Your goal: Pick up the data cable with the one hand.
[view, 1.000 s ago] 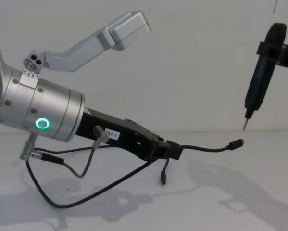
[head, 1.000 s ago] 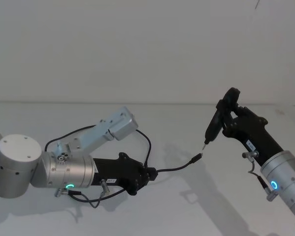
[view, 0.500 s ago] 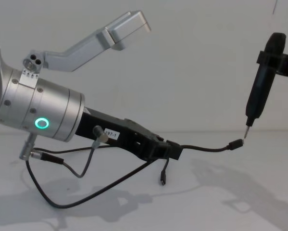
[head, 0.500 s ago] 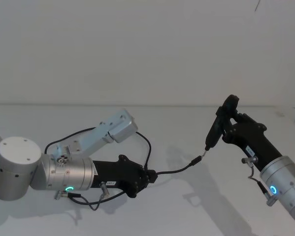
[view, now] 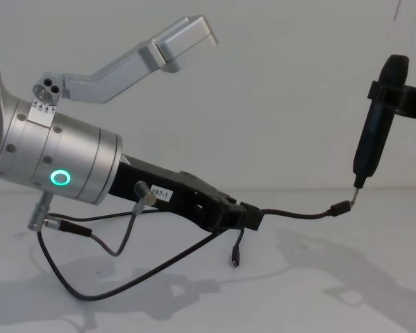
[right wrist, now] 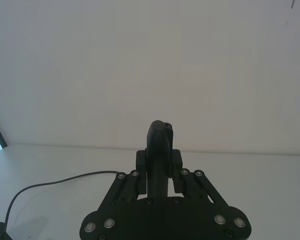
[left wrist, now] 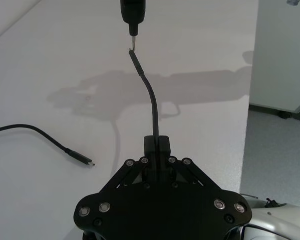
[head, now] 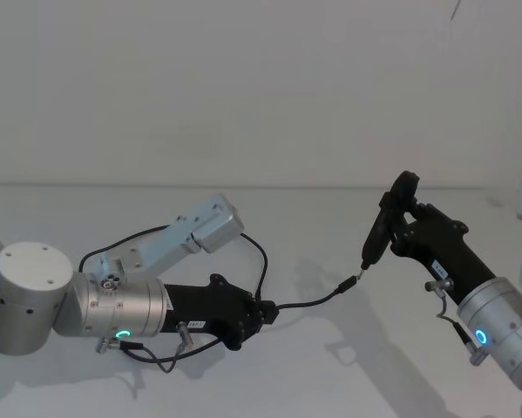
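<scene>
Holding the cable point(view: 291, 214) between its closed jaws, the left tool point(view: 253, 218) points right and a little down, low over the white desk point(view: 374, 263). A short free end of the cable sticks out ahead of this tool, stays in the air and curves slightly upward to its small plug point(view: 341, 207). In the left wrist view the cable point(left wrist: 151, 100) leaves the tool point(left wrist: 156, 145) from the middle of the closed jaws and rises in a soft bend to the plug point(left wrist: 132, 54).

The rest of the cable goes back behind the left tool. In the head view it makes a loop point(head: 259, 252) beside the silver arm and the other part lies slack on the desk under the wrist. The second plug point(view: 233, 261) lies beside the left tool, on the desk; in the left wrist view this plug point(left wrist: 84, 161) lies on the desk to the side of the tool.

The right tool point(head: 398, 228) is to the right of the left one and higher. It is closed on a slim black pen-like piece point(view: 374, 139), which stands almost upright. The pale tip point(view: 359, 186) of this piece is just above the raised plug; I cannot tell if they touch.
</scene>
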